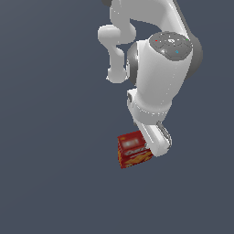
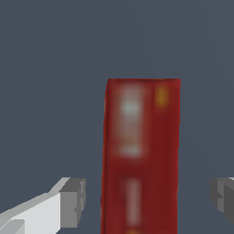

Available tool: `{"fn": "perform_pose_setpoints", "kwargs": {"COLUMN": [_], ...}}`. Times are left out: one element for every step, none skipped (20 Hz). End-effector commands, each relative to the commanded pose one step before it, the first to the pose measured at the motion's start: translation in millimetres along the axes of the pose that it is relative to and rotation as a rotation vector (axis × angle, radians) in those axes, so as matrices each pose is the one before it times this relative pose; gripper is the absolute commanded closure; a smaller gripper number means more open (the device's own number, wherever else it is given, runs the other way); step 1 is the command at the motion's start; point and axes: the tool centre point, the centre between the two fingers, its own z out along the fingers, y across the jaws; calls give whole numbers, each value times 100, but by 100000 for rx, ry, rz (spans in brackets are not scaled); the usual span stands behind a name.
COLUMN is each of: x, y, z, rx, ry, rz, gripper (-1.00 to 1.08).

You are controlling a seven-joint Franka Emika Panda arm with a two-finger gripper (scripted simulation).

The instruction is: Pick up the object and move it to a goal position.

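The red cracker box (image 1: pixel 131 154) with white lettering and a yellow cracker picture lies on the flat grey ground (image 1: pixel 55 183). My gripper (image 1: pixel 154 140) hangs over its side toward the exterior view's right, and the hand hides the fingertips there. In the wrist view the box (image 2: pixel 139 151) stands between my two grey fingertips (image 2: pixel 73 201). My gripper (image 2: pixel 148 199) is open. There is a gap between the box and each finger, so nothing is held. The box's near end runs out of the wrist view.
The white arm (image 1: pixel 160 68) rises above the box toward the top of the exterior view. Plain grey ground lies all around the box, and no other object shows.
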Motion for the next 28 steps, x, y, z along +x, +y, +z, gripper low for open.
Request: {"fn": "perform_pose_setpoints", "kwargs": {"x": [-66, -15, 4, 0, -2, -7, -11, 32, -20, -25, 17, 11, -38, 14, 19, -23, -18, 36, -6, 0, 6, 8, 3, 0, 0, 0, 0, 0], "y": [-146, -21, -5, 44, 0, 0, 0, 11, 2, 4, 17, 20, 12, 21, 17, 2, -5, -3, -21, -30, -40, -35, -11, 0, 0, 0, 0, 0], "z": [89, 17, 6, -11, 37, 110, 183, 252, 328, 402, 472, 547, 578, 508, 438, 372, 303, 231, 166, 97, 28, -23, -14, 0, 0, 0, 0, 0], "rx": [15, -3, -1, -28, 0, 0, 0, 4, 0, 0, 4, 4, 0, 4, 4, 0, 0, 5, 0, 0, 0, 0, 0, 0, 0, 0, 0, 0], "ry": [8, -1, 0, -10, 0, 0, 0, 3, 0, 0, 4, 5, 0, 5, 5, 0, 0, 1, 0, 0, 0, 0, 0, 0, 0, 0, 0, 0], "rz": [1233, 169, 69, -407, 0, 0, 0, 69, 0, 0, 69, 69, 0, 69, 69, 0, 0, 69, 0, 0, 0, 0, 0, 0, 0, 0, 0, 0], "gripper": [-92, -92, -92, -92, -92, -92, -92, -92, -92, -92, -92, -92, -92, -92, -92, -92, -92, -92, -92, -92, -92, -92, -92, 108, 108, 108, 108, 108]}}
